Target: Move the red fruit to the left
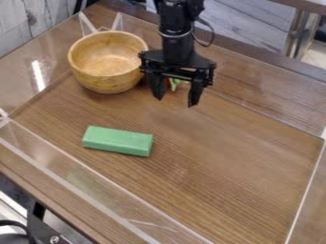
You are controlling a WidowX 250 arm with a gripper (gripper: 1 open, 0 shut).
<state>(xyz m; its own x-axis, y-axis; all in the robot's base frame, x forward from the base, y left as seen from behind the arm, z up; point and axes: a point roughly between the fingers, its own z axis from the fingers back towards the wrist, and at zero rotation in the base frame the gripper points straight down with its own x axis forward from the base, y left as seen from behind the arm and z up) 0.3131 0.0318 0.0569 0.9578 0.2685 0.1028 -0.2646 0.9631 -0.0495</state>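
Taking the wooden bowl as our landmark, we see the wooden table (230, 157) first, the largest thing, spreading under the bowl and well beyond it, with a raised rim along its edges. Next in size comes the black robot arm (178, 21), which reaches down from the top of the view on the right-hand side of the bowl as we look at it. At its lower end we find the black gripper (176, 93), its two sides reaching down just beside the bowl. We can tell that its fingers are spread, with a clear gap between them.

The round wooden bowl (106, 60) itself sits upright near the far left corner of the table, its hollow facing up. Below it in the view, nearer to us and well apart from it, we see the flat green block (117, 141), lying at a slight slant.

Smallest is the red fruit (155, 82), just to the right of the bowl in our view. It is mostly hidden behind the gripper; we make out only a little red and a bit of green there, and it is not gripped.
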